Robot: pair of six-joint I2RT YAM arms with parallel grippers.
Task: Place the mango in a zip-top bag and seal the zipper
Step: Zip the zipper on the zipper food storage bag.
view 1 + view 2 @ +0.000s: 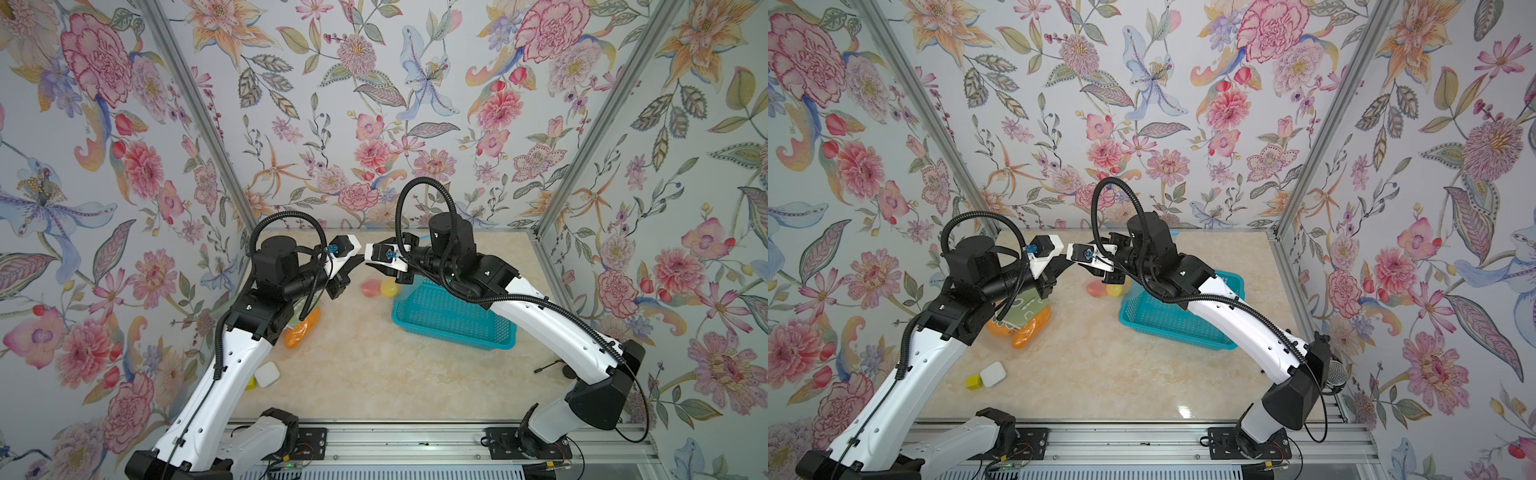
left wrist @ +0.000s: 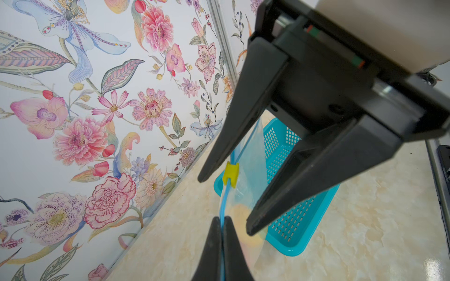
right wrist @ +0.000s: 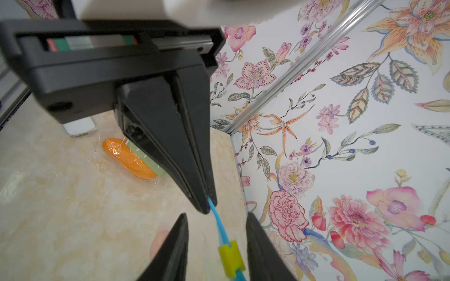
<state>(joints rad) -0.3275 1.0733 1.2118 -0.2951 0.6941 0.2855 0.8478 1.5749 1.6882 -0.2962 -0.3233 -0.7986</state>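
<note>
Left of centre in the top views, the left gripper (image 2: 222, 220) is pressed together on the blue zipper strip (image 3: 222, 228) of the zip-top bag (image 2: 252, 167). At centre, the mango (image 1: 377, 287) sits inside the bag, below both grippers. The right gripper (image 3: 216, 217) stands spread, one finger on each side of the yellow slider (image 3: 230, 258), clear of it. The teal basket (image 1: 453, 320) lies right of centre
</note>
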